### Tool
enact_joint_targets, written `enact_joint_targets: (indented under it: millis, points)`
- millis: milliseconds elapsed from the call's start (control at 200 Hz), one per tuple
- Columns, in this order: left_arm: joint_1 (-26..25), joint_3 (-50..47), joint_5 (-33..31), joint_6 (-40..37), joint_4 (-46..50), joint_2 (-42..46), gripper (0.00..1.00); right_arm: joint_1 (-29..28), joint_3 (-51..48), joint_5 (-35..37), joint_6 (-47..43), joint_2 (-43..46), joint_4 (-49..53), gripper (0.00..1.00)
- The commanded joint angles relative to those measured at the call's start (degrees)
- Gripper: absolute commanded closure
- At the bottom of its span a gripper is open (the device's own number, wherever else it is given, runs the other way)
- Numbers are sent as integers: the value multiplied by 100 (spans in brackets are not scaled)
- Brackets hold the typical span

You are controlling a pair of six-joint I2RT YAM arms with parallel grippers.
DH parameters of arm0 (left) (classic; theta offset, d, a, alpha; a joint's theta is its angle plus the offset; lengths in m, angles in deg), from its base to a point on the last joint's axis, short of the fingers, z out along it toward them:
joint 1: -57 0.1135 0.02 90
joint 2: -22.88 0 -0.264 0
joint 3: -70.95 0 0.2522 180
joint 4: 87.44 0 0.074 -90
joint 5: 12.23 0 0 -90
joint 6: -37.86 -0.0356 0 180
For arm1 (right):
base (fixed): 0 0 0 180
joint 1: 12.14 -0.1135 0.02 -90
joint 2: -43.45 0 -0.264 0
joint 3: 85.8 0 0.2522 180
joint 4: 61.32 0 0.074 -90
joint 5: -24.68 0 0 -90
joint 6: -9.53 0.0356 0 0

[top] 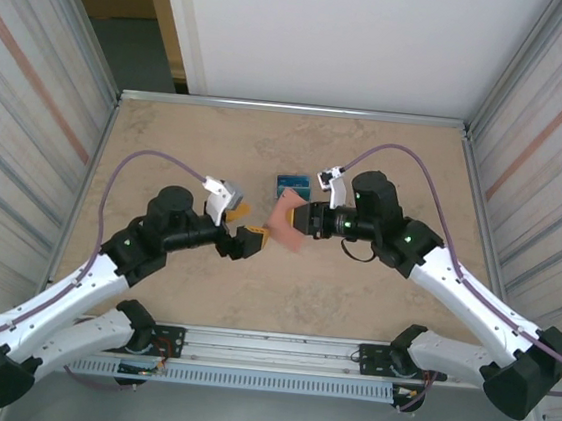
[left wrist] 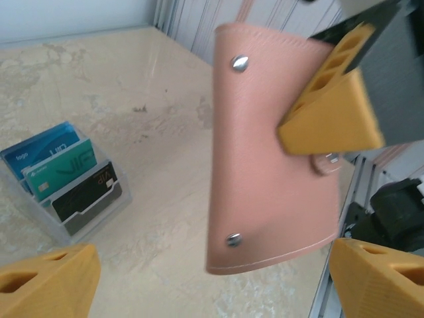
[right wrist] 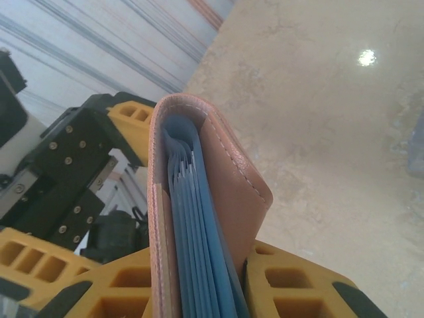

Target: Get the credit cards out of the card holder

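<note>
The salmon-pink card holder (top: 285, 226) hangs above the table between the two arms, and my right gripper (top: 305, 218) is shut on it. From the right wrist, its yellow fingers (right wrist: 298, 285) clamp the card holder (right wrist: 228, 192) from both sides. Blue leaves (right wrist: 199, 252) show edge-on inside; I cannot tell credit cards from sleeves there. My left gripper (top: 251, 226) stands open just left of it. In the left wrist view the card holder (left wrist: 265, 172) shows two metal snaps, ahead of my wide-open left gripper (left wrist: 212, 285), which holds nothing.
A clear tiered stand (left wrist: 73, 199) on the table behind holds a blue, a teal and a dark card; from above the stand (top: 292, 185) sits just beyond the grippers. Corrugated walls close in both sides, and a metal rail (top: 276, 349) runs along the near edge.
</note>
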Motion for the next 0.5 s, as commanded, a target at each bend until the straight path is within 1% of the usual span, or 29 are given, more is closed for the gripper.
enact_joint_targets:
  millis: [0,100,215,346,496]
  points:
    - [-26,328,265,-533,288,-261,10,23,367,73,-287,50,590,86]
    - [-26,409,648,-564,78,-511,10,21,494,61,-341,8,786,85]
    - [-27,428,1231,-593,-261,-726,12,7,629,32,-441,-87,999,85]
    - [-27,395,1526,-449,-615,-918,14,-46,732,-55,-580,-165,1099,85]
    - [-27,386,1911,-294,-894,-1113,20,-77,809,-27,-655,-239,1159,85]
